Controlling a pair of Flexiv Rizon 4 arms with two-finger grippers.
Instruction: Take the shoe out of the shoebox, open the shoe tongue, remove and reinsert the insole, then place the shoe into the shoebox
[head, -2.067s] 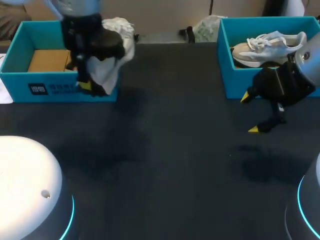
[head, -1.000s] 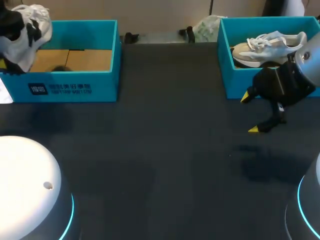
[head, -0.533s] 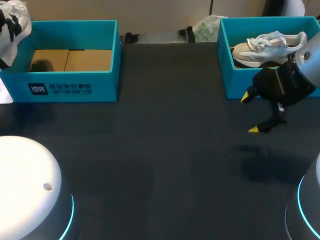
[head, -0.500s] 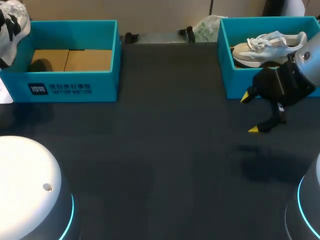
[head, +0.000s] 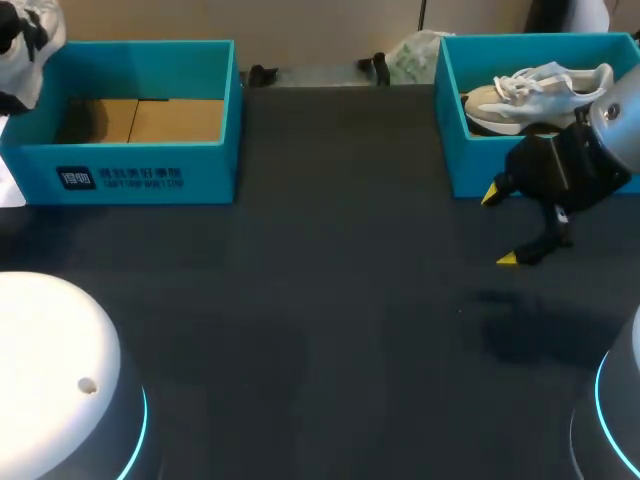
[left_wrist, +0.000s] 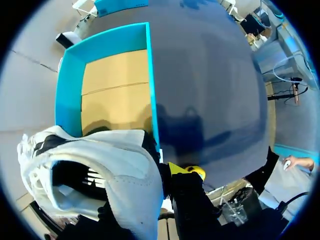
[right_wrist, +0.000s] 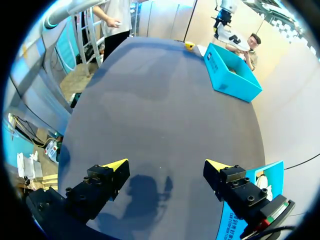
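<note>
While left claw (left_wrist: 173, 175) grips shoe (left_wrist: 115, 170) over shoebox (left_wrist: 67, 85) edge, right claw (right_wrist: 165, 167) spread.

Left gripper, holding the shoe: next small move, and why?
Probably lower the white shoe onto the bare table in front of the left shoebox. The left gripper holds it in the air over the box's left end, and the right gripper hangs open over the table, free to work on it.

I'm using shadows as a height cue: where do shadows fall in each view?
Head view: the right gripper casts a shadow on the table, apart from its tips. Right wrist view: that shadow lies on the table between its fingers. Left wrist view: the shoe darkens the shoebox floor and the table beside it.
</note>
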